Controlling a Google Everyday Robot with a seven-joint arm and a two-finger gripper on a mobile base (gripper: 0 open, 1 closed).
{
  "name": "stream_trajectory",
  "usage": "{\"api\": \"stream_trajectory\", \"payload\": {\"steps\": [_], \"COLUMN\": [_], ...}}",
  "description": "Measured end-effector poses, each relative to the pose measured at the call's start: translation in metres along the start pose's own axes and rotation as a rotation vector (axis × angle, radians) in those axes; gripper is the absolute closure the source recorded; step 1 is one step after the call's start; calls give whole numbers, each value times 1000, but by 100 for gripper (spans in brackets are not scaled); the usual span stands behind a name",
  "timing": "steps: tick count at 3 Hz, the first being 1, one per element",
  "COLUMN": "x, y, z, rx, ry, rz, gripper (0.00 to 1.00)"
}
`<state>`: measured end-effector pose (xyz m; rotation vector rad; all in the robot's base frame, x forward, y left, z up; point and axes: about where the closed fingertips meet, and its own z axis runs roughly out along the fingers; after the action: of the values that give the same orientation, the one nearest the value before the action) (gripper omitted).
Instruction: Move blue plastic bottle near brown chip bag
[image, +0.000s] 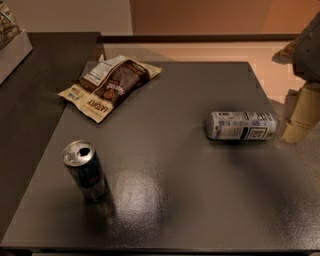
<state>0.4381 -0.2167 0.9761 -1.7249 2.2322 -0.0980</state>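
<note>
The blue plastic bottle (242, 125) lies on its side at the right of the dark table (175, 200), with its pale label and dark navy panel facing up. The brown chip bag (110, 85) lies flat at the table's far left, with cream-tan edges and a white nutrition label. My gripper (299, 117) is at the right edge of the view, just right of the bottle's end and partly cut off by the frame. It holds nothing that I can see.
A blue-silver drink can (85, 171) stands upright at the near left of the table. A second dark surface (35, 100) adjoins on the left, with a box (10, 45) at its far corner. Tan floor lies beyond the far edge.
</note>
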Motion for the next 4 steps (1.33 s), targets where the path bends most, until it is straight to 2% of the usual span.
{"api": "stream_trajectory", "payload": {"steps": [2, 4], "x": [-3, -19], "y": [-4, -29], "z": [7, 56], "rx": [-5, -29], "ry": [9, -2], "rz": [-17, -99], "gripper": [0, 0]}}
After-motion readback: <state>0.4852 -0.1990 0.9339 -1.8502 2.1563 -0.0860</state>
